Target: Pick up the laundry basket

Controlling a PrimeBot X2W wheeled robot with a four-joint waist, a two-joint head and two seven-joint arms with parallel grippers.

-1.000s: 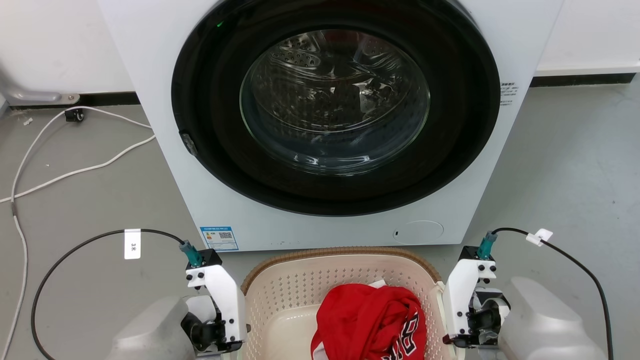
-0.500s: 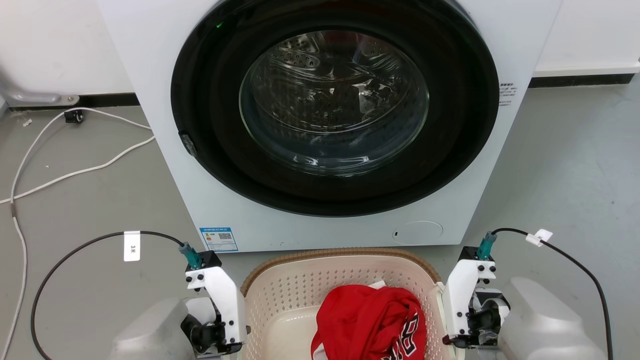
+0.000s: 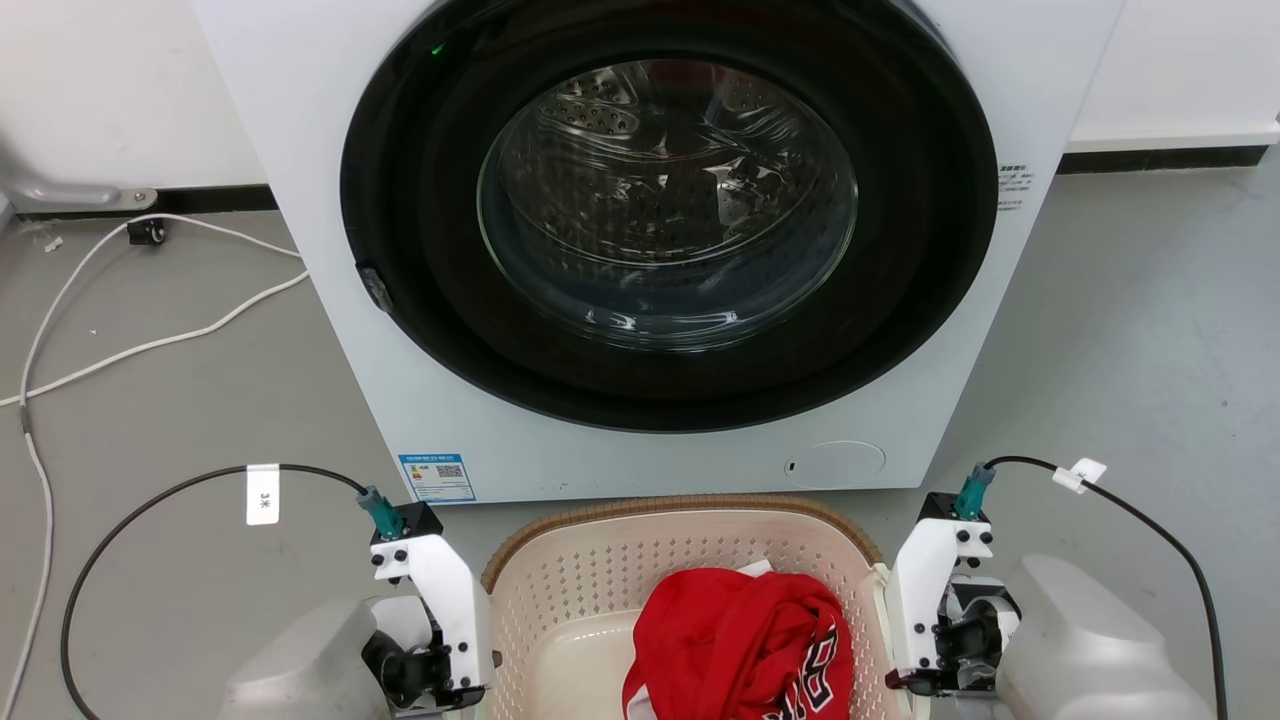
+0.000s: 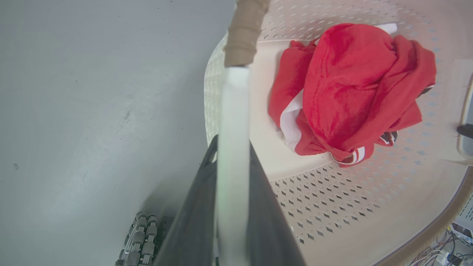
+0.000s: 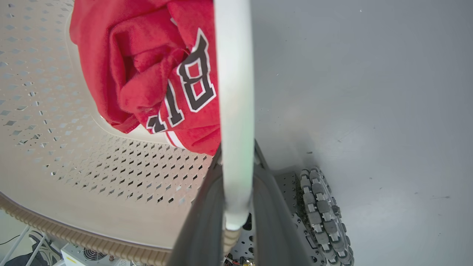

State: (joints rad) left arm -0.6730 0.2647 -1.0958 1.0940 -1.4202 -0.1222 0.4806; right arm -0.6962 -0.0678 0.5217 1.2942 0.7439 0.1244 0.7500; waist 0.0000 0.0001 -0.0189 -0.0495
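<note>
Both grips look made. My left claw (image 4: pixel 232 147) is pinching the left handle (image 4: pixel 232 103) of the laundry basket (image 3: pixel 590 580). In the left wrist view one dark finger lies along each side of that white strip, pressed to it with no gap that I can see. My right claw (image 5: pixel 236 155) grips the right handle (image 5: pixel 234 74) the same way, with a finger against each face.

The basket therefore sits between my two claws. Its perforated cream wall runs inward from each of them, and its brown rim (image 3: pixel 680 503) curves round on the far side. The red garment (image 3: pixel 740 640) is heaped in the bottom, nearer my right claw than my left. Just past that far rim, ahead of both claws, stands the washing machine (image 3: pixel 660 460).

As I judge it, reaching in and closing on the handles are finished, and the lift is what remains. Grey floor (image 4: pixel 92 111) shows outward of each claw, but the basket's underside is hidden. I cannot tell whether the basket is resting on the floor or already a little clear of it.

To finish, I would need to raise both claws together and keep them level. That way the garment does not slide to one side, neither handle slips through my fingers, and the far rim stays off the machine's front.
</note>
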